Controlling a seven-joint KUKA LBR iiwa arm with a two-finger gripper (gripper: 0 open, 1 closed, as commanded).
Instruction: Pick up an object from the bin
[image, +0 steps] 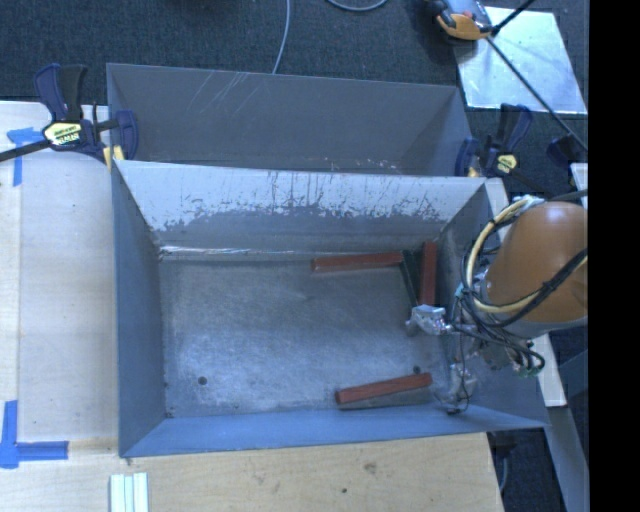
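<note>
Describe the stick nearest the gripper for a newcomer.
Find the front wall of the grey bin. Near its right end lies a reddish-brown stick, by the gripper. Unlike the back-wall stick and corner stick, it lies in front.

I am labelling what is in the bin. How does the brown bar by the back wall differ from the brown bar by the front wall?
The back bar lies almost level across the view; the front bar slants, its right end higher. The front bar's right end is close to the hand; the back bar lies farther from it. Both are long, narrow and reddish-brown.
</note>
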